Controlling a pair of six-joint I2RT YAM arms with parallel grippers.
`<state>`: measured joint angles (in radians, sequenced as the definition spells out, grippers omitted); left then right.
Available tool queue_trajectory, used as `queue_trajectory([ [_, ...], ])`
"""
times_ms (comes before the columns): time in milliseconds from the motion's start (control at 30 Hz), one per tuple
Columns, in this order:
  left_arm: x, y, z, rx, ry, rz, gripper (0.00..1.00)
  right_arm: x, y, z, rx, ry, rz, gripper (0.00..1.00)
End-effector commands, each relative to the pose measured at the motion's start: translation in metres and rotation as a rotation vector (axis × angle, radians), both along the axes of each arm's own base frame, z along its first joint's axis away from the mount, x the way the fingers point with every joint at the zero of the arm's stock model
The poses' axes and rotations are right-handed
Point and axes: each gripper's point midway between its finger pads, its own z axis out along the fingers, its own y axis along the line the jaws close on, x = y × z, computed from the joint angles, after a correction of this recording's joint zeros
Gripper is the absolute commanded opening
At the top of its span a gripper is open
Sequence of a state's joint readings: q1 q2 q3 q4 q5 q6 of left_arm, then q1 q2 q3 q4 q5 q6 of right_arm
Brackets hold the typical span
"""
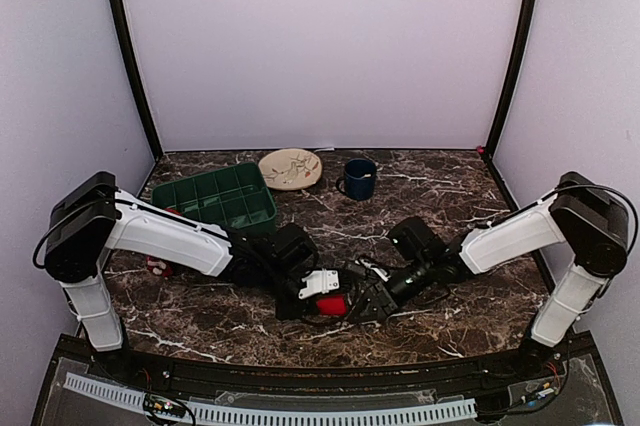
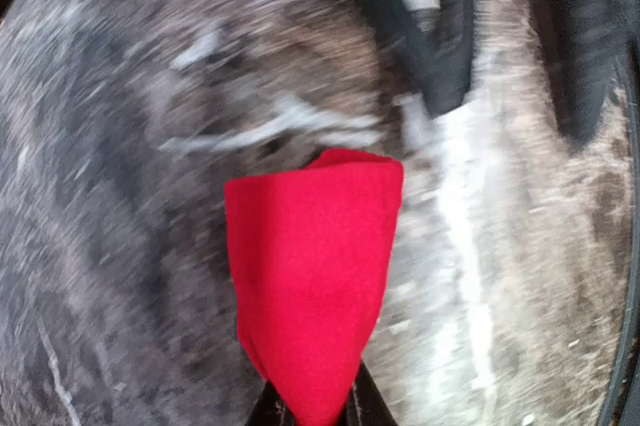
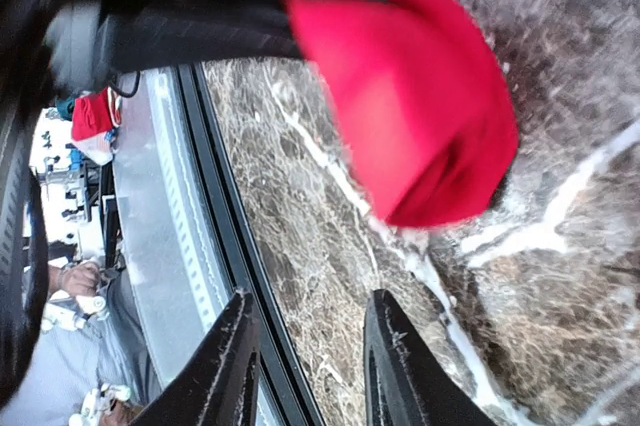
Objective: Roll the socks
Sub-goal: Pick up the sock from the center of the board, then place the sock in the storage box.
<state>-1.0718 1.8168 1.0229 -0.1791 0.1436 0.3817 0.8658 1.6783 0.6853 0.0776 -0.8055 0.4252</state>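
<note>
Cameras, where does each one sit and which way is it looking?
Top external: high behind the arms, looking down at the marble table; both arms show, bases at the bottom.
Left wrist: on the left arm, looking down its left gripper, shut on the red sock.
Right wrist: on the right arm, looking past its open right gripper over the table.
Shared: all three views see that red sock.

You can see the sock (image 2: 310, 286) is soft red cloth, not shiny. Your desk (image 1: 450, 196) looks like smooth dark stone with white lines. The green tray (image 1: 205, 179) looks like hard plastic. The blue cup (image 1: 359, 178) shines a little.
</note>
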Motion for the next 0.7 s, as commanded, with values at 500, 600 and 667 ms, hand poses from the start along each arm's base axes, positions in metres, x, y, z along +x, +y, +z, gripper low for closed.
queue_trajectory([
  [500,0.146,0.089,0.116,-0.038,-0.253,0.593,0.01,0.051,0.004,0.044,0.071,-0.228,-0.168,0.35],
  [600,0.169,0.108,0.138,-0.056,-0.299,0.706,0.0,0.056,0.006,0.048,0.074,-0.252,-0.173,0.35],
  [667,0.182,0.12,0.146,-0.058,-0.313,0.785,0.0,0.058,0.009,0.052,0.087,-0.264,-0.173,0.35],
])
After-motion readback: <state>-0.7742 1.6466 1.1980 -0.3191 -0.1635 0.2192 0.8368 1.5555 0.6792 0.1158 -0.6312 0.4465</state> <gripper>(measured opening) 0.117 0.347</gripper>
